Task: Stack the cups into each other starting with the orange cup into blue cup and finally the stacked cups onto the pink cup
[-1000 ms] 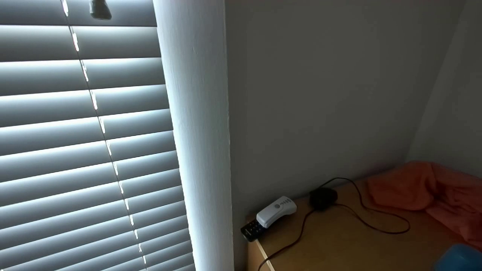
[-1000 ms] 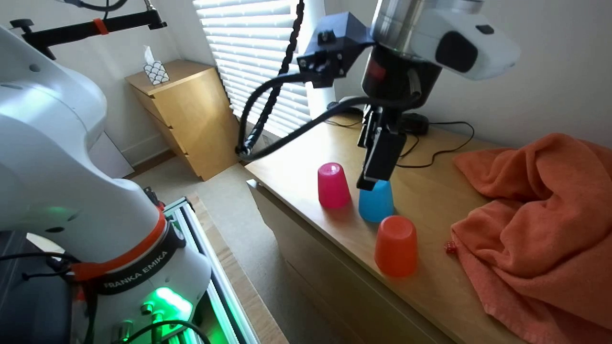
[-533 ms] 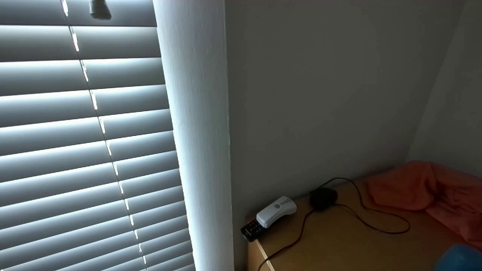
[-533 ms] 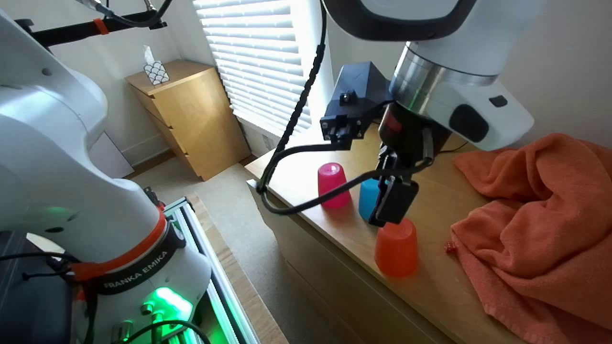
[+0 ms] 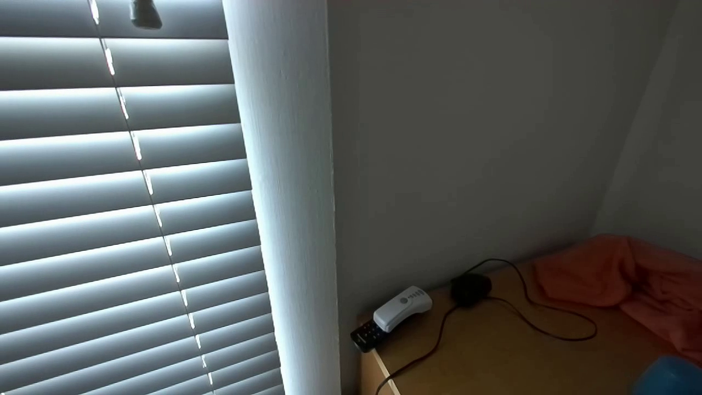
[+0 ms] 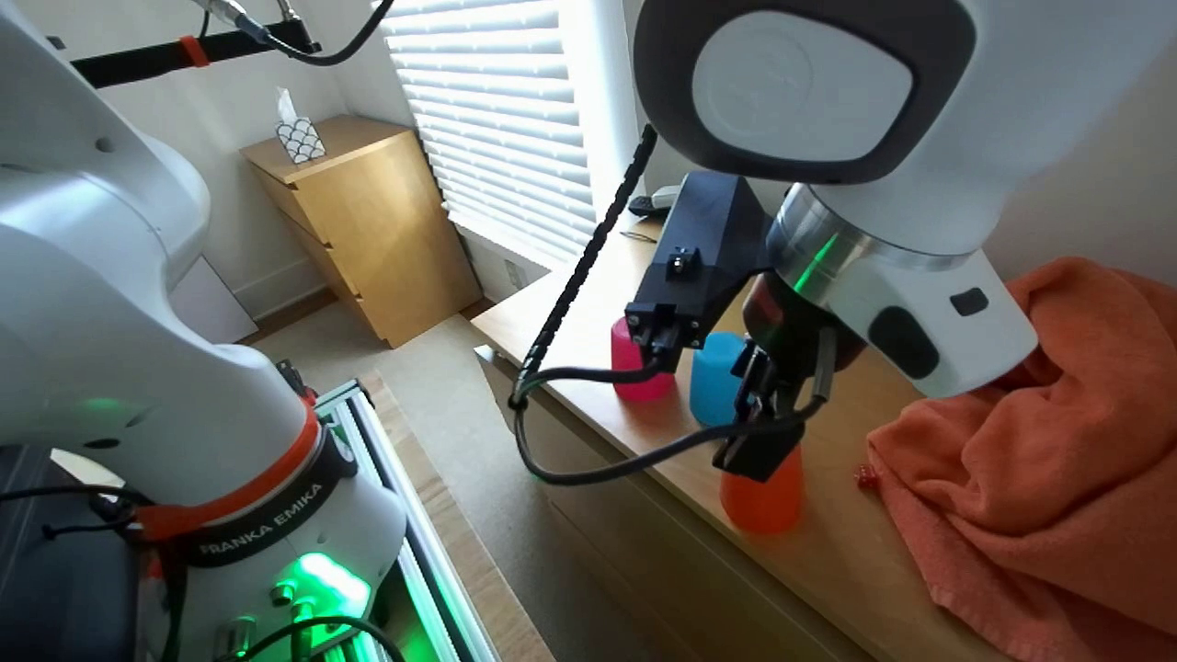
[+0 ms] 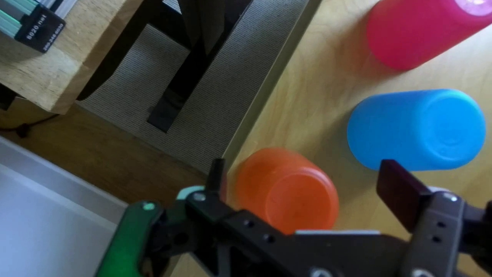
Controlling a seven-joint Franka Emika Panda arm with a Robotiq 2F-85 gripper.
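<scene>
Step 1 by my read: the hand (image 7: 302,169) is spread wide, nothing in it, over the orange cup (image 7: 301,200), which sits upside down on the tabletop (image 7: 307,111) near the blue cup (image 7: 415,129). Next: drop, straddle it, squeeze. Can't quite judge the height from here.

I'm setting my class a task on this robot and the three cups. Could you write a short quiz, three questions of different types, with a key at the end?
1. True or false: the gripper is open.
2. Fill in the missing word: the orange cup stands upside ___.
3. Which cup stands between the other two? A) pink B) blue C) orange

Key:
1. True.
2. Down.
3. B: the blue cup stands between the pink cup and the orange cup.
</scene>
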